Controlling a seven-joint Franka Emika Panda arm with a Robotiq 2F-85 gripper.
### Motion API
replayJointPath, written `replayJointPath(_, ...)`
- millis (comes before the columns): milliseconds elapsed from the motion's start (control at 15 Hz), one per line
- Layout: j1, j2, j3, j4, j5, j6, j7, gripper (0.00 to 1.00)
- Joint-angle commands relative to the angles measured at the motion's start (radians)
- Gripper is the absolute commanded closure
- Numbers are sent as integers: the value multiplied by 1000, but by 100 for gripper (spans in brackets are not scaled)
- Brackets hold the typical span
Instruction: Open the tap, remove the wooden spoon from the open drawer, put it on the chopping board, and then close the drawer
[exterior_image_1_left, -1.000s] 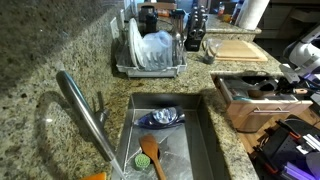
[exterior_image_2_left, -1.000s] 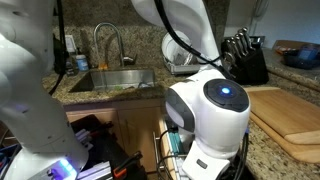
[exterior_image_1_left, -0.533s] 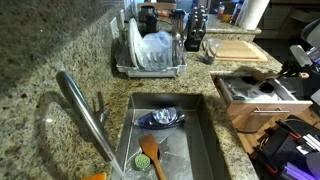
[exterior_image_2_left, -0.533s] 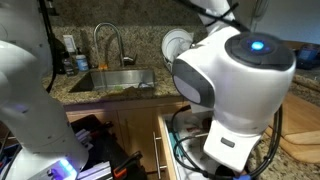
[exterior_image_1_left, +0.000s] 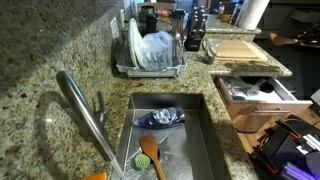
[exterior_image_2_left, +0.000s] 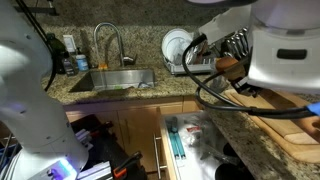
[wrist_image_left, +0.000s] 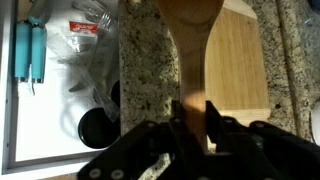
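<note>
Between the fingers of the pincer (wrist_image_left: 193, 112) sits the handle of the wooden spoon (wrist_image_left: 189, 60), pinched tight, with its bowl reaching out ahead of the pincer. Beneath the spoon runs the line where the granite desk (wrist_image_left: 145, 80) meets the chopping board (wrist_image_left: 240, 70). The board lies just to one side of the pincer, and the spoon hangs along its edge; I cannot tell whether they touch. On the pincer's opposite side the drawer (wrist_image_left: 50, 140) stands open, a teal-handled utensil (wrist_image_left: 28, 50) lying inside. By my reading the spoon is out of the drawer, and setting it on the board and shutting the drawer remain. Well away from the pincer stands the tap (exterior_image_1_left: 85, 115). No stream shows, so I cannot tell whether it is open.
</note>
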Motion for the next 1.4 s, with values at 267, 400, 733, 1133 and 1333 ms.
replayJointPath(267, -25, 111, 21, 123, -83, -28, 122, 94)
replayJointPath(400, -29, 226, 13, 265, -178, -25, 267, 94)
replayJointPath(733, -26, 297, 16, 363, -232, -29, 392, 94)
replayJointPath(1133, -23, 386, 22, 426, -252, -34, 434, 94)
replayJointPath(1333, -28, 544, 32, 579, -263, -36, 532, 94)
